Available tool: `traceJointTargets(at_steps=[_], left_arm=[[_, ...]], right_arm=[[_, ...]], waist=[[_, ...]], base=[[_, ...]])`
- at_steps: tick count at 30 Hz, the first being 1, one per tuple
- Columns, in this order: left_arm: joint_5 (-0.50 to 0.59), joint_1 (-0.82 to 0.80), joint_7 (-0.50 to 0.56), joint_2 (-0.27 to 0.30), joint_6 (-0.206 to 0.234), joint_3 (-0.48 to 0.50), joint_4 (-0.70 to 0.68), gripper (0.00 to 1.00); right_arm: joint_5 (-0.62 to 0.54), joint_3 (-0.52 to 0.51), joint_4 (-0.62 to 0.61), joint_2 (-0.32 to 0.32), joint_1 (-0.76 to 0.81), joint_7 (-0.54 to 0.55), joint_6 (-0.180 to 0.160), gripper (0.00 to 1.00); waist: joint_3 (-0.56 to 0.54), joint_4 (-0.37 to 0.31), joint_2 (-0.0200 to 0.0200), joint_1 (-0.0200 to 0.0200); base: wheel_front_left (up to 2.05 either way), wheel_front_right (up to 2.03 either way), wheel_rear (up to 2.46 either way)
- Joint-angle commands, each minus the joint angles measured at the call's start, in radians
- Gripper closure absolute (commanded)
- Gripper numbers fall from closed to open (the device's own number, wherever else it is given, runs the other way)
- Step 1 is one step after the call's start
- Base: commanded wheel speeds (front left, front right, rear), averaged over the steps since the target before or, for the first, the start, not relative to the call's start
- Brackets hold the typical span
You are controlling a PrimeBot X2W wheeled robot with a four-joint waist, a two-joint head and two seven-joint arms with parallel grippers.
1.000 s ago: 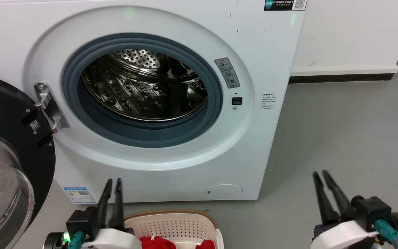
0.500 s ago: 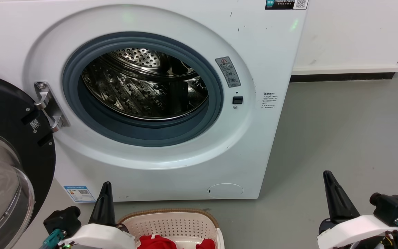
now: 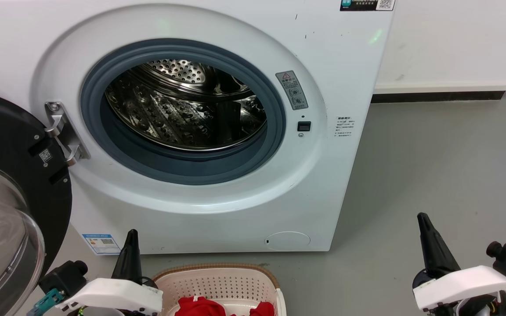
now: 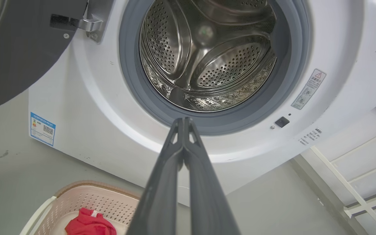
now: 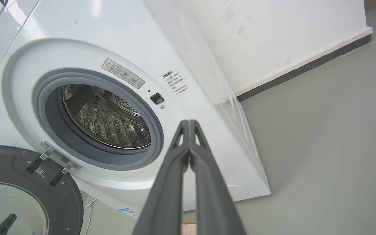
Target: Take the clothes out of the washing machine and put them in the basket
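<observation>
Reading head view: bright red, white-trimmed fabric clothes (image 3: 198, 305) lie in the cream perforated plastic basket (image 3: 218, 268), just right of the left pincer (image 3: 131, 235) and well apart from the right pincer (image 3: 421, 217), left arm nearer; the large white front-loading washing machine (image 3: 345, 66) shows no red in its steel drum (image 3: 182, 109). Left wrist view: left pincer (image 4: 183, 120) pressed together, aimed at the porthole, clothes low and left of it. Right wrist view: right pincer (image 5: 189, 122) also pressed together; versus one second ago both wrists have rolled, fingers now edge-on, clothes unmoved.
</observation>
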Motion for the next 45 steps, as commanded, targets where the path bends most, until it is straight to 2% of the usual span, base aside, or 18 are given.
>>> traceJointTargets(at_steps=[1,20,45], left_arm=[[-0.031,-0.031,0.005,0.001,-0.005,0.007,-0.010,1.00],[-0.289,-0.055,0.070,0.000,-0.028,0.035,0.008,1.00],[-0.564,-0.077,0.140,0.000,-0.053,0.065,0.027,1.00]], right_arm=[[0.035,-0.004,-0.007,-0.008,-0.029,0.006,0.000,1.00],[0.314,-0.023,0.023,-0.014,-0.053,0.050,0.000,1.00],[0.604,-0.050,0.055,-0.014,-0.080,0.101,0.000,1.00]], waist=[[0.000,0.000,0.0000,0.0000],[0.007,0.007,0.0000,0.0000],[0.016,0.015,0.0000,0.0000]], base=[[0.00,0.00,0.00],[0.00,0.00,0.00],[0.00,0.00,0.00]])
